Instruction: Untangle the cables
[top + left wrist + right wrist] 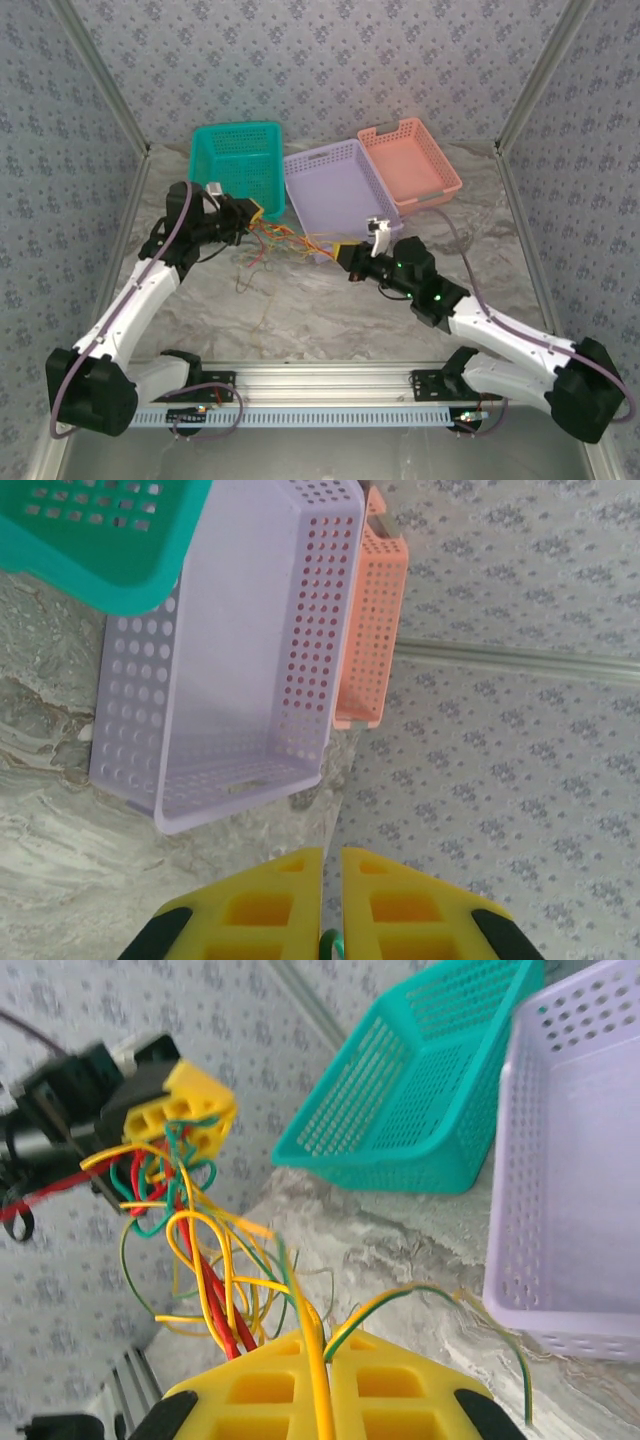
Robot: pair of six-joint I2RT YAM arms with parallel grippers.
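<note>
Yellow, red, green and orange cables [283, 238] hang in a loose tangle between the two hands, above the marbled bench [330, 315] and just in front of the teal basket [237, 160] and purple basket [335, 185]. The left hand [256, 213] is pinched narrow on one end of the clump, with a green strand showing in the slit. The right hand [347, 252] is clamped on strands at the other end, a yellow one running through it. A pink basket [412, 162] stands just beside the purple one.
</note>
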